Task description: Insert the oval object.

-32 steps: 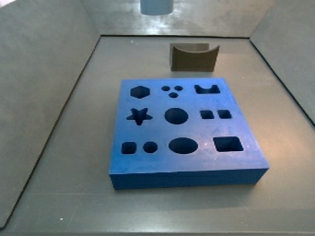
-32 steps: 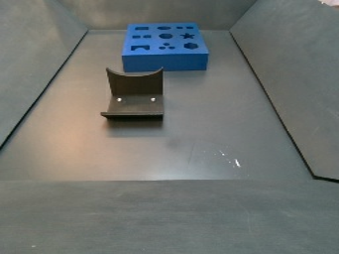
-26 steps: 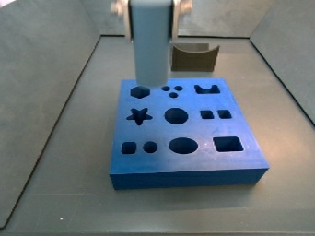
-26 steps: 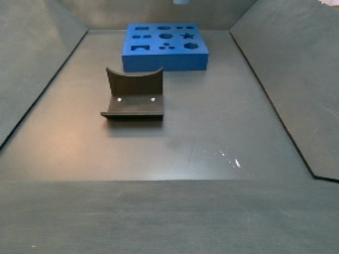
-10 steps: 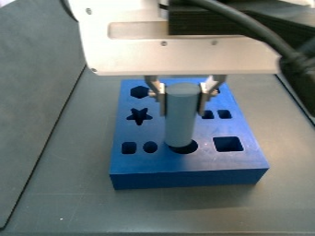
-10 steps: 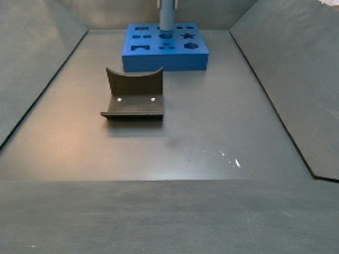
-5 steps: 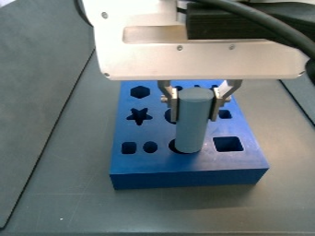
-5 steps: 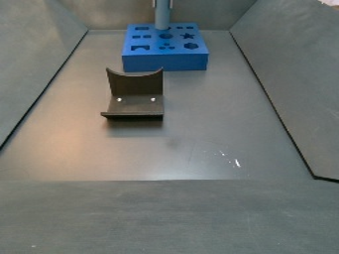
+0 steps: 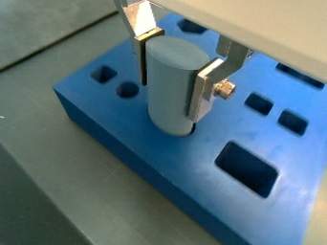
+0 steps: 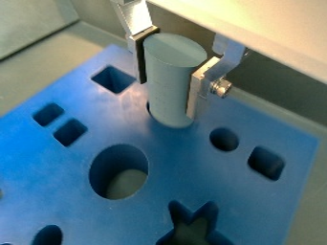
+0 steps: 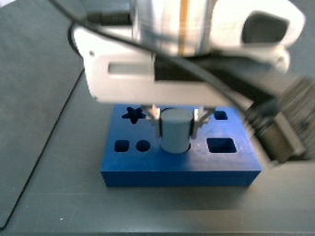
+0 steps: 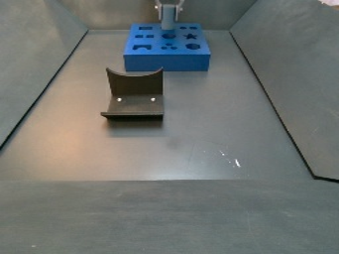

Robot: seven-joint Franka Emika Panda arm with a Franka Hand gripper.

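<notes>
Gripper [image 9: 173, 62] sits over the blue board [image 9: 115, 120], fingers [image 9: 205, 81] closed onto the oval object [image 9: 170, 81] from two opposite sides, pads flat on its rounded flanks. Opening is just the peg's width, nothing else between the plates.

Peg stands upright, lower end meeting the board at the large rounded hole. Both wrist views show its base at or just inside the rim [image 10: 169, 117]; how deep it has gone I can't tell. Most of the body is above the board surface, so my read is insertion is only beginning.

To do this step well:
- Keep the peg vertical and press straight down. Any tilt will bind an oval in an oval.
- Watch rotation about the vertical axis. Long axis of peg must match long axis of hole, or it jams on the rim.
- Go slow, low force. If it stalls, wiggle slightly; don't push harder.
- Keep the grip until the peg is well seated, then open and lift clear. Finger tips look likely to reach the board face before full depth, so release may need to come earlier.

Further out: in a side view the gripper body [image 11: 185, 55] blocks the back part of the board [image 11: 185, 166], peg [image 11: 176, 129] visible below it. The fixture [image 12: 133, 94] stands on the desk [image 12: 199, 149], well apart from the board [image 12: 166, 48], unused.
</notes>
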